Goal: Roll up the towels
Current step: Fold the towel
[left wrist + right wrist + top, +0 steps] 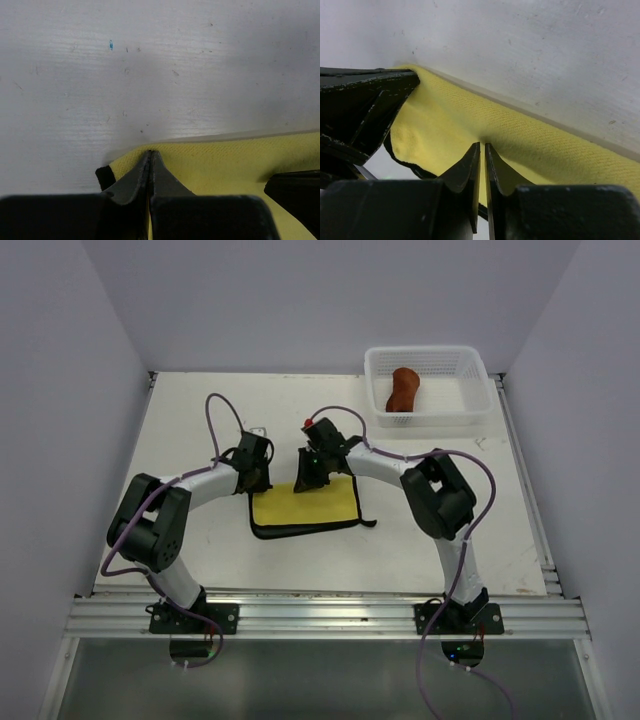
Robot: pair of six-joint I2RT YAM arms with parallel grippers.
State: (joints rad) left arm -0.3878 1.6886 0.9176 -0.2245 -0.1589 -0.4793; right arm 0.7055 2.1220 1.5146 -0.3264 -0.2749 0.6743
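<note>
My left gripper [150,153] clamped the yellow towel [225,165]; my right gripper [482,145] stood barely parted. Only overhead showed the brown towel [403,390] in the basket [440,418].

Far-right corner: a white basket [428,418] holding a rust-brown towel [404,390] blocks passage.
Centre: left tool [262,478] and right tool [310,476] crowd the far edge of the yellow towel [305,508].
Open: surface [190,420] at far-left corner; strip along right edge.
</note>
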